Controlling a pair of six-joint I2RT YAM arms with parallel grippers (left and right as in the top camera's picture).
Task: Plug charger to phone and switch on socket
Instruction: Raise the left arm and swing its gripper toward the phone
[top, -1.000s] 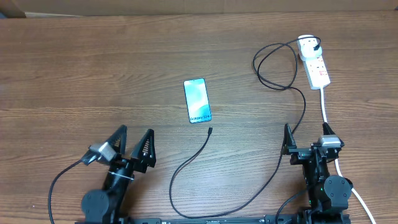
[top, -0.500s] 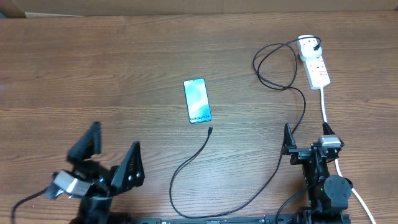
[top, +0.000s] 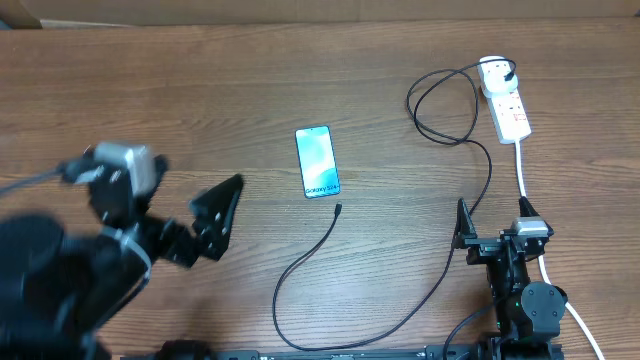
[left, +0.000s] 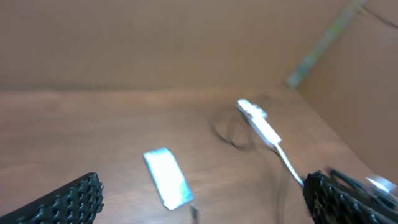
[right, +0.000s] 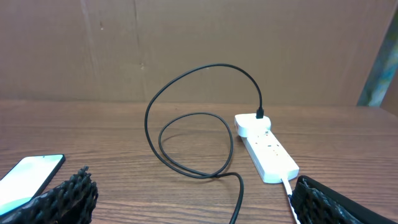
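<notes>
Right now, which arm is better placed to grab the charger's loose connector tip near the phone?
Left, probably. The left gripper is open, and its wrist view frames the phone and connector tip straight ahead. The right gripper, open too, faces the socket, with the phone only at its view's edge.

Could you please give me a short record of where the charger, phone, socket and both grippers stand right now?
phone: flat on table, screen lit, nothing plugged in
charger: connector tip loose on table just short of phone, apart; other end at socket
socket: far right of table, untouched
left gripper: open, empty, above the table
right gripper: open, empty, at near right
</notes>
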